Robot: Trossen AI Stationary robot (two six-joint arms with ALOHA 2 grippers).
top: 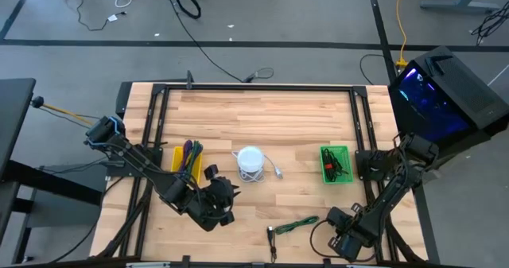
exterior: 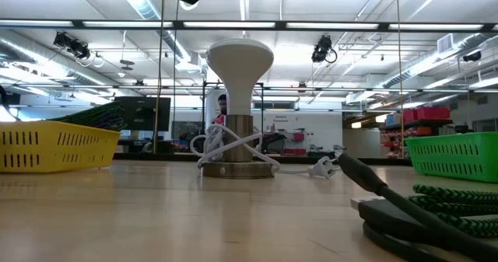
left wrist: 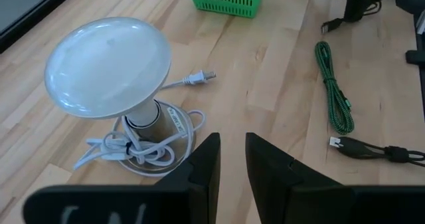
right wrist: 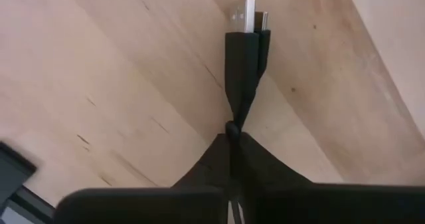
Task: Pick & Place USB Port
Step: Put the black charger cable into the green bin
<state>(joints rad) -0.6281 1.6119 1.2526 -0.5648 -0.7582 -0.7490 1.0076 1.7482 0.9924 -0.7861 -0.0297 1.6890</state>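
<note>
While in right fingers (right wrist: 269,177), USB plug (right wrist: 242,48).

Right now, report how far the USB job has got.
Done: the right gripper, near the table's front right corner, is shut on the USB plug. In hand: the plug is held over the wood, with the green cable lying nearby. Left: placing it. The left gripper waits open beside the lamp.
</note>
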